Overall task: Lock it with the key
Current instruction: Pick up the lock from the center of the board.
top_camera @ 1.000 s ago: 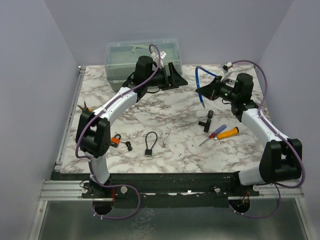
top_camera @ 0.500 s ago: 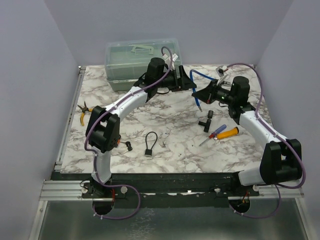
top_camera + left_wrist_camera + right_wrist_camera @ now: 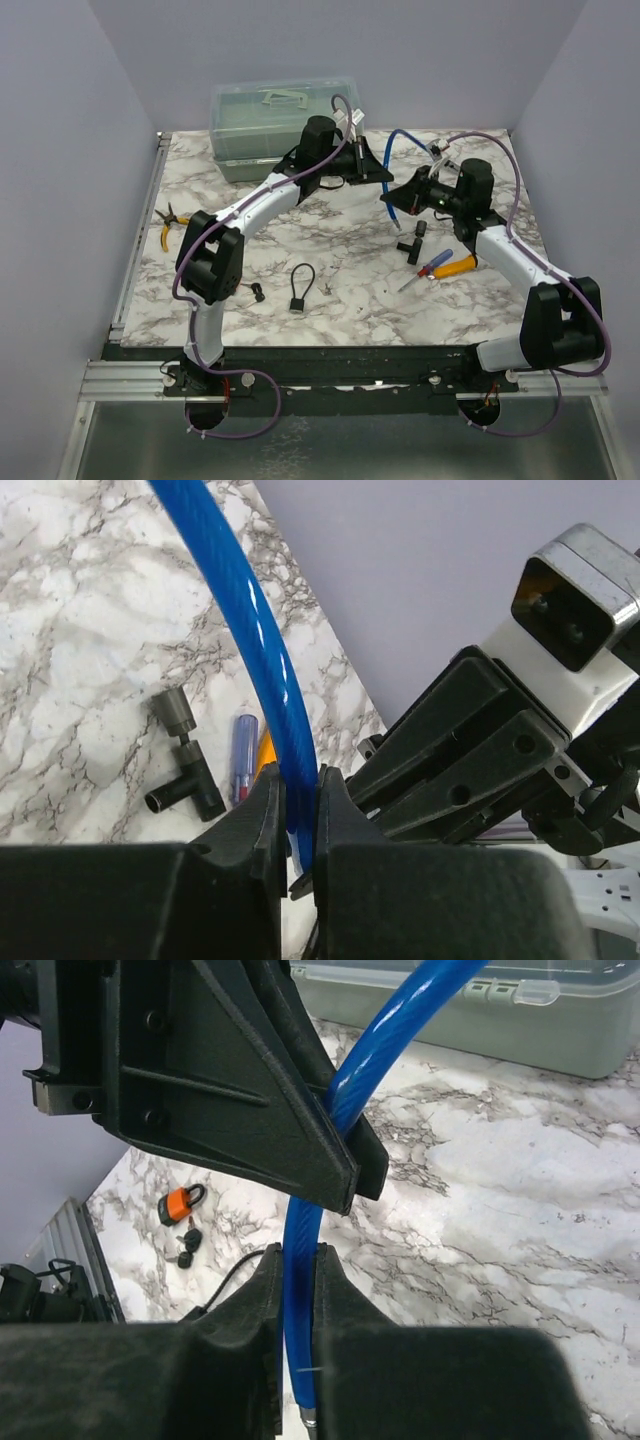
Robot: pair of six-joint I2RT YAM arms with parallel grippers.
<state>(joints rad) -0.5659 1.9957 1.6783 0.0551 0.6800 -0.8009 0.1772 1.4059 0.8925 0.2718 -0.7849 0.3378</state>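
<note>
Marble table (image 3: 340, 240), plastic box (image 3: 285, 115), pliers (image 3: 165, 228), black padlock (image 3: 298, 304), 2 screwdrivers (image 3: 455, 265)

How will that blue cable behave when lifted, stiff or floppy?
Probably springy rather than limp: the blue cable rises in a smooth arc from the left gripper and right gripper. Its glossy sheath looks slippery, so it might slide through the jaws.

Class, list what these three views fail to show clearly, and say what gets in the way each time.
1. The blue cable, left wrist view: both ends are lost, one past the top edge, one behind the left end effector.
2. The orange padlock, right wrist view: too small to tell whether it is locked. In the top view the left arm largely covers it.
3. The box contents, top view: blurred by the cloudy lid.
</note>
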